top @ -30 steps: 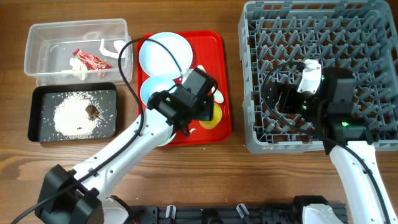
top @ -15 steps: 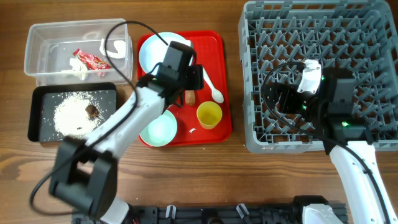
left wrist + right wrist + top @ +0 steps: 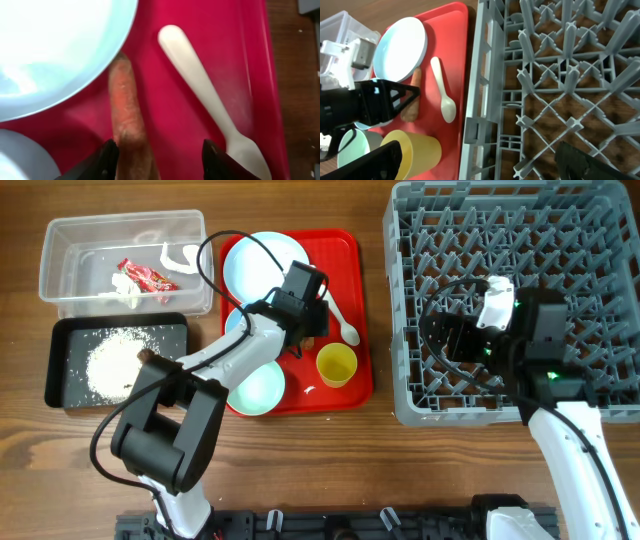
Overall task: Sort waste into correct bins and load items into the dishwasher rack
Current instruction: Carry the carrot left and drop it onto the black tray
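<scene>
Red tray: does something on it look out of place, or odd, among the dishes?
Yes. An orange-brown stick lies loose on the red tray, one end at the rim of the pale blue plate, beside the white spoon: food waste among dishes. The left gripper straddles its other end, jaws open.

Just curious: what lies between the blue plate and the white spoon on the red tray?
The orange-brown carrot stick, beside the plate rim, apart from the spoon; the left wrist view shows it best.
</scene>
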`<state>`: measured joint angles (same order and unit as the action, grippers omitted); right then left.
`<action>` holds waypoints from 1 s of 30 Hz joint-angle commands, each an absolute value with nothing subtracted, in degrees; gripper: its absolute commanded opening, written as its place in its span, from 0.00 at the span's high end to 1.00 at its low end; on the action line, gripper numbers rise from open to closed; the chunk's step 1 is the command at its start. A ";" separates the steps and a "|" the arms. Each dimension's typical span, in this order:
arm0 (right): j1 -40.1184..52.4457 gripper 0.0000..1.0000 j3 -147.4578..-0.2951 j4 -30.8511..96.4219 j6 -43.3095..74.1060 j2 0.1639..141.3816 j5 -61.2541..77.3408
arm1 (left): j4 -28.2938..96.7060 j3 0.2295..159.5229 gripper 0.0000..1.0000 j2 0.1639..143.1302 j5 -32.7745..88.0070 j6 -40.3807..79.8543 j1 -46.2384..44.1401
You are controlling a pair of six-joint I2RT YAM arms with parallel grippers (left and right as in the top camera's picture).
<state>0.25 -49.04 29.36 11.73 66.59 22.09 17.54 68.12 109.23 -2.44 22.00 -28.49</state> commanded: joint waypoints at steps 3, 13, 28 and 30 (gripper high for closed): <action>0.58 0.00 -50.35 29.08 12.19 68.84 23.00 | 18.24 68.64 0.46 109.84 -6.74 22.65 -28.64; 0.58 0.00 -50.35 28.77 12.21 69.76 23.03 | 18.61 68.64 0.47 112.73 -6.72 19.97 -28.64; 0.58 0.00 -50.35 28.77 12.19 69.76 23.00 | 18.48 68.64 0.96 113.14 -6.72 19.31 -28.64; 0.58 0.00 -50.35 28.77 12.19 69.76 23.00 | 18.46 68.66 0.96 112.62 -6.72 19.20 -28.64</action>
